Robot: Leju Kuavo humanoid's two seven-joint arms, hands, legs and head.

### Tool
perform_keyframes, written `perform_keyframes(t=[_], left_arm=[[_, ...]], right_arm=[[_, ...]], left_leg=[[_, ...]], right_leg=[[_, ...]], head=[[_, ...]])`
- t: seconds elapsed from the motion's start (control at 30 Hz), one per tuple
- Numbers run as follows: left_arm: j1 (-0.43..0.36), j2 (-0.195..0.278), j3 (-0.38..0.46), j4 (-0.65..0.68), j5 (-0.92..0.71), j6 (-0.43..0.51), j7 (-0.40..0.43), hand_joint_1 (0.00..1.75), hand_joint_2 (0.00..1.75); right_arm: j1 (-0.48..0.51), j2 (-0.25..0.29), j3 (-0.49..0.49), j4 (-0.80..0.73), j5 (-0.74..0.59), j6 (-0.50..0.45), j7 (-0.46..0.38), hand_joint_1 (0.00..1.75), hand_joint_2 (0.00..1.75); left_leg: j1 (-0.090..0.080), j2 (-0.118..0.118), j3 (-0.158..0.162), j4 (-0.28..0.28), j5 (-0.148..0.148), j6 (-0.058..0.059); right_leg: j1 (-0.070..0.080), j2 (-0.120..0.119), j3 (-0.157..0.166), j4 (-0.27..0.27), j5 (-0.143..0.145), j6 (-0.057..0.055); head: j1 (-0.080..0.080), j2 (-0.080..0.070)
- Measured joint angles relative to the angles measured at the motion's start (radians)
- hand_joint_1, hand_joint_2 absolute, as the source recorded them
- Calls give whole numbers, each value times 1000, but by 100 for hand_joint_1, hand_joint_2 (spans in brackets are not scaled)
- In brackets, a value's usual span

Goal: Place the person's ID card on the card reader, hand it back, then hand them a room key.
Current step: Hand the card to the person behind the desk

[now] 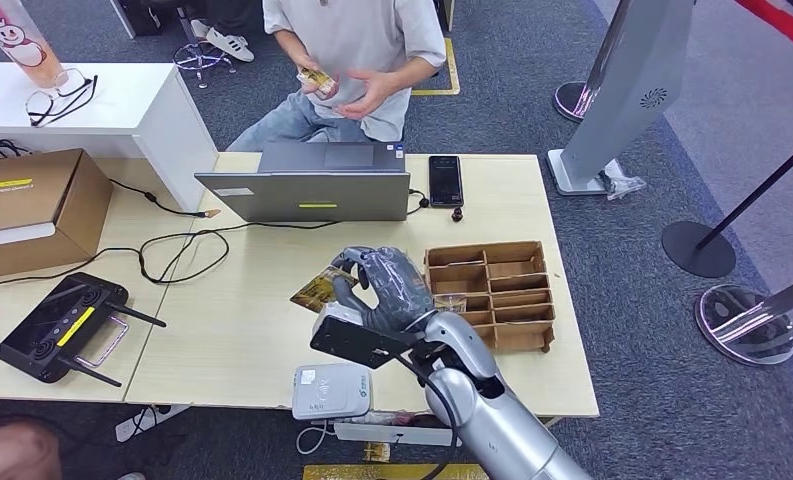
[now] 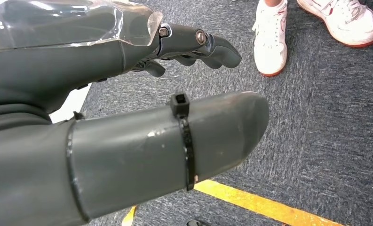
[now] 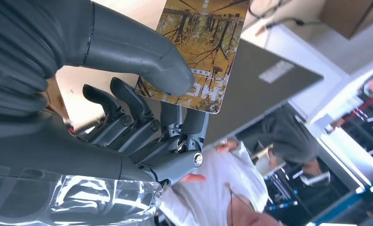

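Now the right hand (image 1: 377, 290) is up over the table (image 1: 232, 330), a bit nearer the robot than the laptop (image 1: 312, 185). It pinches a key card (image 1: 317, 287) with a yellow tree picture on it. In the right wrist view the thumb (image 3: 142, 52) presses on the card's (image 3: 198, 52) picture side, and the dark fingers (image 3: 184, 122) sit behind it.

The left hand (image 2: 128, 117) hangs over grey carpet. It holds nothing, and its fingers (image 2: 203, 44) are bent loosely.

Behind the laptop sits a person (image 1: 357, 60). They hold a small card (image 1: 317, 80) in their hands; I cannot tell what card it is.

A white card reader (image 1: 330, 390) lies at the near edge of the table, in front of the laptop. A brown tray (image 1: 492, 293) with small boxes in it sits to the right of the laptop, just beside the right hand. A black phone (image 1: 445, 180) lies close to the laptop's right side. A black box with antennas (image 1: 64, 328) lies left of the laptop and nearer the robot. A cardboard box (image 1: 32, 210) stands left of the laptop.
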Motion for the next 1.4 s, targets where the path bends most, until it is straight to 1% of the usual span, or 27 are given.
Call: perform_keyframes(t=[0.2, 0.37, 0.53, 0.7, 0.83, 0.93, 1.07, 1.2, 1.33, 1.4], left_arm=[[0, 0, 0, 0, -2, 0, -1, 0, 0], [0, 0, 0, 0, -5, 1, -2, 0, 0], [-1, 0, 0, 0, -11, 2, -2, 0, 0], [-2, -1, 0, 0, -20, 1, -3, 0, 0], [-5, -1, 0, 0, -26, 1, -4, 0, 0], [-6, -1, -1, 0, -30, 1, -4, 0, 0], [-7, -2, -1, 0, -32, 1, -4, 0, 0], [-8, -4, -1, 0, -33, 4, -5, 0, 0], [-7, -9, -1, 0, -32, 14, -13, 0, 0], [-7, -11, -1, 0, -32, 15, -14, 0, 0]], right_arm=[[-33, 0, -18, 1, 33, -67, -45, 175, 175], [-78, 0, -24, 15, 116, -177, -67, 175, 175], [-125, 4, -24, 47, 219, -284, -64, 175, 175], [-177, 19, -24, 103, 332, -386, -34, 175, 175], [-220, 35, -27, 160, 471, -501, 11, 175, 175], [-248, 47, -37, 204, 557, -558, 45, 175, 175], [-282, 62, -59, 269, 640, -578, 89, 175, 175], [-307, 73, -75, 332, 673, -578, 107, 175, 175], [-324, 78, -85, 384, 681, -577, 114, 0, 175], [-326, 80, -88, 401, 680, -576, 115, 0, 175]], left_leg=[[0, 0, 0, 0, 0, 0], [0, 0, 0, 0, 0, 0], [0, 0, 0, 0, 0, 0], [0, 0, 0, 0, 0, 0], [0, 0, 0, 0, 1, 0], [0, 0, 0, 0, 1, 0], [0, 0, 0, 0, 1, 0], [0, 0, 0, 0, 1, 0], [0, 0, 0, 0, 1, 0], [0, 0, 0, 0, 1, 0]], right_leg=[[0, 0, 0, 0, 0, 0], [0, 0, 0, 0, 0, 0], [0, 0, 0, 0, 0, 0], [0, 0, 0, 0, 1, 0], [0, 0, 0, 0, 1, 0], [0, 0, 0, 0, 1, 0], [0, 0, 0, 0, 1, 0], [0, 0, 0, 0, 1, 0], [0, 0, 0, 0, 1, 0], [0, 0, 0, 0, 1, 0]], head=[[0, 0], [0, 0], [0, 0], [0, 0], [0, 0], [0, 0], [0, 0], [0, 0], [0, 0], [0, 0]])
